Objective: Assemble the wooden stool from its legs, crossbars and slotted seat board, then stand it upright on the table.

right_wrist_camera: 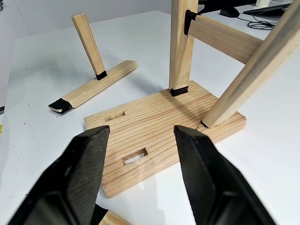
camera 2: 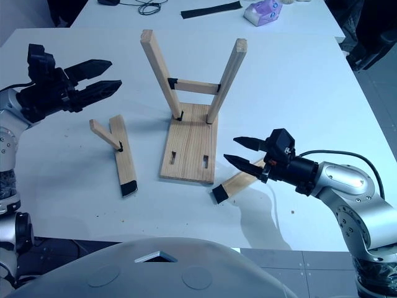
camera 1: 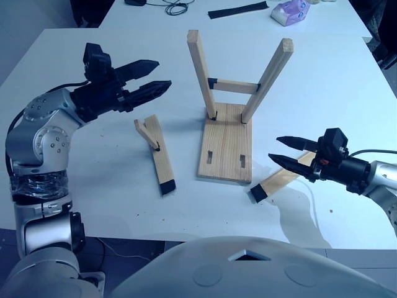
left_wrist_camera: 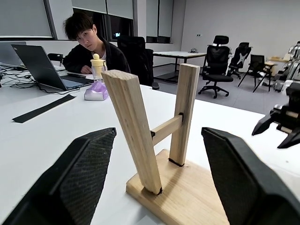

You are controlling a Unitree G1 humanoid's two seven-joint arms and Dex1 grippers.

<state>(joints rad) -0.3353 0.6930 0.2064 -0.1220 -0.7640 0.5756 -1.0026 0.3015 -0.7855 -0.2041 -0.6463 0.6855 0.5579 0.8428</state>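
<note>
Under the released right claw [camera 1: 273, 148] a loose leg [camera 1: 272, 184] lies partly hidden; the left claw [camera 1: 164, 72] is released too.

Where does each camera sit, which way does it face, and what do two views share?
Left eye, right eye: on the head, looking forward and down at the table; both arms show, left gripper, right gripper.
Left wrist: behind its open fingers, facing the standing legs and the right gripper beyond.
Right wrist: behind its open fingers, facing the seat board.
Shared: all show the seat board with two legs.
</note>
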